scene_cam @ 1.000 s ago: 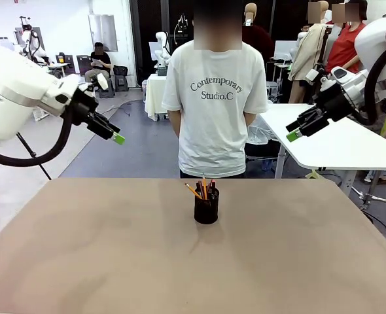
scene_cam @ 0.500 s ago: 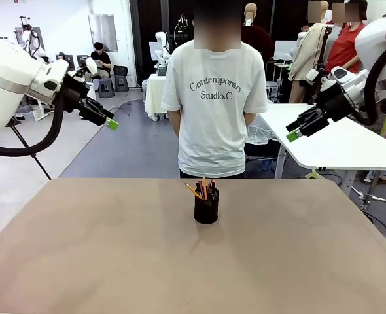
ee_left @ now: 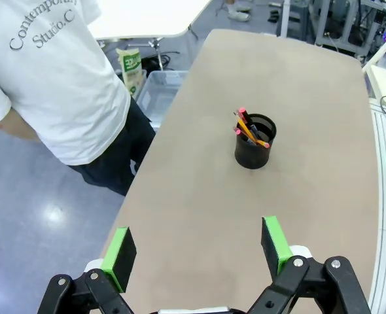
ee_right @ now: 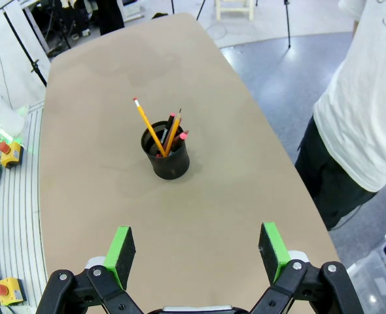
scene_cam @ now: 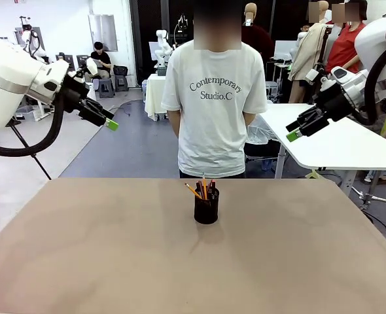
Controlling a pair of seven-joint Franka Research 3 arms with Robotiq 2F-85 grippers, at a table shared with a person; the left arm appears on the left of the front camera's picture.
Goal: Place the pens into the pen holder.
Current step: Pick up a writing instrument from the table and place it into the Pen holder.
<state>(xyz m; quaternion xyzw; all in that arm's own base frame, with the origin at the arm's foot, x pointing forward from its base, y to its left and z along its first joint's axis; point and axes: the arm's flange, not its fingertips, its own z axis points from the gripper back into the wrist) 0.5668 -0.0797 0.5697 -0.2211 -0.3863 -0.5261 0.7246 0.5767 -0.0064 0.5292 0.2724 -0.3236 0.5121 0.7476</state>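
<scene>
Front view: the pen holder (scene_cam: pixel 206 207) stands upright near the middle of the tabletop (scene_cam: pixel 114 261), with the pens (scene_cam: pixel 202 190) sticking out of it. A person in a white T-shirt (scene_cam: pixel 214 104) stands at the far edge. The left tool (scene_cam: pixel 112 123) and right tool (scene_cam: pixel 291 135) hang high above either side, nothing between their pads.

Left wrist view: the left tool (ee_left: pixel 197 250) is spread wide and empty, the holder (ee_left: pixel 254 141) well beyond it.

Right wrist view: the right tool (ee_right: pixel 197 249) is likewise spread, the holder (ee_right: pixel 166 154) ahead, pens (ee_right: pixel 161 134) leaning inside.

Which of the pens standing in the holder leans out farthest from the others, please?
The yellow pencil: in the right wrist view it tilts well clear of the pen holder's rim, while the others stay bunched together.
</scene>
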